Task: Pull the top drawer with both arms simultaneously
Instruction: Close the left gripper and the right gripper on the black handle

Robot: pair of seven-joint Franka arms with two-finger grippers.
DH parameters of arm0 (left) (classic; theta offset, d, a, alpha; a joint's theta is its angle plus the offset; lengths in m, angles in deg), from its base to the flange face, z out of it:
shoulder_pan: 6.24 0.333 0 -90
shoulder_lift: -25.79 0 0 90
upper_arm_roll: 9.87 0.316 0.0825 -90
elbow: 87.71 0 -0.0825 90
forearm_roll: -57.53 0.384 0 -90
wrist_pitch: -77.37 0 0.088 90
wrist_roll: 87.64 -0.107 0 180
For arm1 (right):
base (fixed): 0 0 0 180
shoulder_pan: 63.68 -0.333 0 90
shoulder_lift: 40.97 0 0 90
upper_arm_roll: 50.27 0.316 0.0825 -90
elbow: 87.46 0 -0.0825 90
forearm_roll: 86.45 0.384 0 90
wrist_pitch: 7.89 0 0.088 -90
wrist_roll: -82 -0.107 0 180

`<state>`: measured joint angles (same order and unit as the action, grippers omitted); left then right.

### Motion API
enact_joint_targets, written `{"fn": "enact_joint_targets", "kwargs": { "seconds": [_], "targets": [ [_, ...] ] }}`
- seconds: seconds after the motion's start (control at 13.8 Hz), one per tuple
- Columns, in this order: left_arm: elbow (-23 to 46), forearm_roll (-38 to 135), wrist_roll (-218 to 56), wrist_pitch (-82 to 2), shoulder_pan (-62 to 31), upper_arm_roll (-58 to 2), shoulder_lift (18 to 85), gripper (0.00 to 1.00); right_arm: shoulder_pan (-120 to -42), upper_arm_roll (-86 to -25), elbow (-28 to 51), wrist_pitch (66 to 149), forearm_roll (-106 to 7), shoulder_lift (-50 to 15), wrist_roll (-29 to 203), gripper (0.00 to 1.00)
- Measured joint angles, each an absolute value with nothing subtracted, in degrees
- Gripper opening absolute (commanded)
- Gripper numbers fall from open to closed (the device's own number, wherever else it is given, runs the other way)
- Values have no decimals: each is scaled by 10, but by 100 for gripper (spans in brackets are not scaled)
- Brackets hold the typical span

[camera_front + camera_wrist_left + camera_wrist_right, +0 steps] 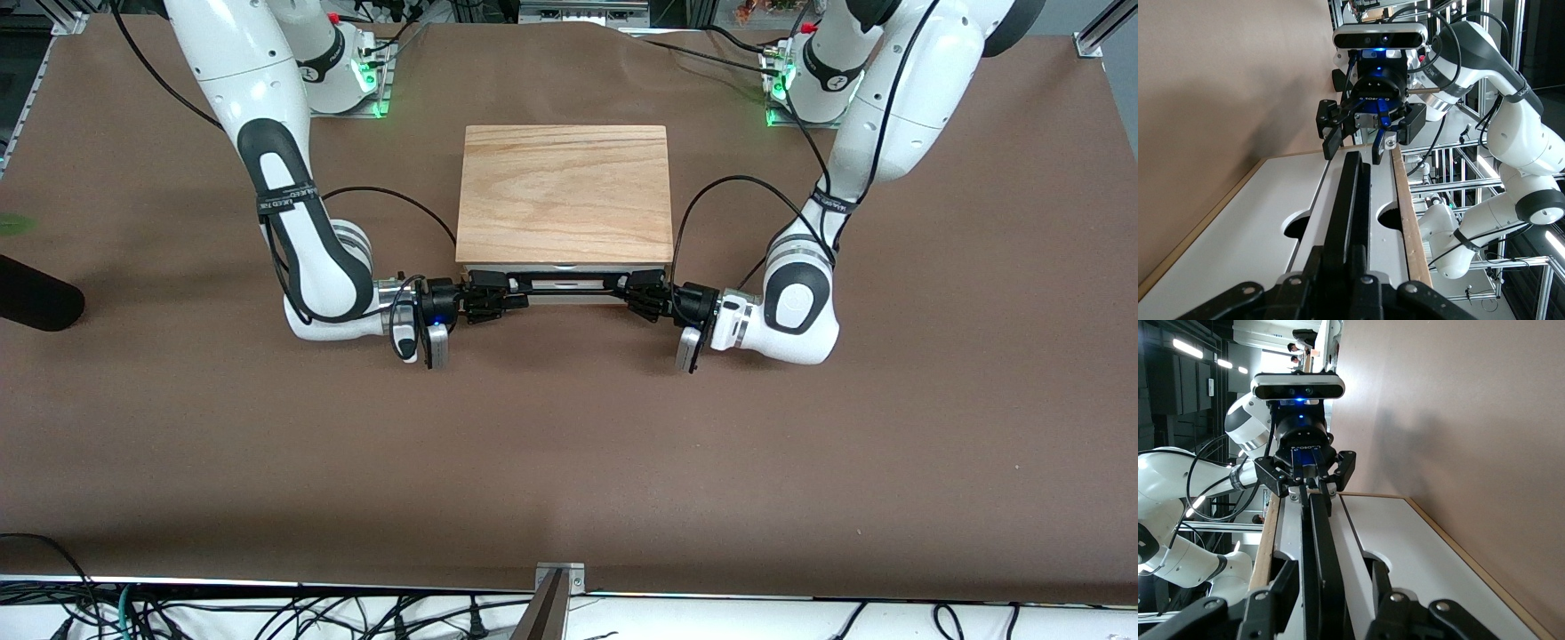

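The top drawer point(569, 269) sits under the box's oak lid point(564, 191), its white front facing the front camera. Its black bar handle point(564, 285) runs across the front. My left gripper point(636, 294) is shut on the handle's end toward the left arm. The left wrist view shows it point(1351, 267) pinching the handle point(1350, 193). My right gripper point(498, 298) is at the other end. In the right wrist view it point(1331, 570) is open, fingers point(1281, 580) wide on either side of the handle point(1318, 540).
The other white front panel point(1238, 233) lies below the drawer. The brown table point(569, 462) stretches nearer the front camera. A black object point(36, 302) lies at the right arm's end. A metal bracket point(556, 582) sits at the table's near edge.
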<state>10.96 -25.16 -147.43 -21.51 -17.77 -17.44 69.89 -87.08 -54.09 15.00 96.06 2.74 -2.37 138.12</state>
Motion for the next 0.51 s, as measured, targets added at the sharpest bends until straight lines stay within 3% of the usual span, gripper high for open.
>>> {"fn": "enact_joint_targets", "kwargs": {
  "seconds": [0.22, 0.51],
  "targets": [
    [111, -255, -1474, -215, -178, -174, 699, 14, -872, -541, 162, 939, 28, -23, 1383, 0],
    [111, -256, -1474, -215, -178, -174, 699, 14, -871, -541, 162, 938, 30, -22, 1383, 0]
  ]
}}
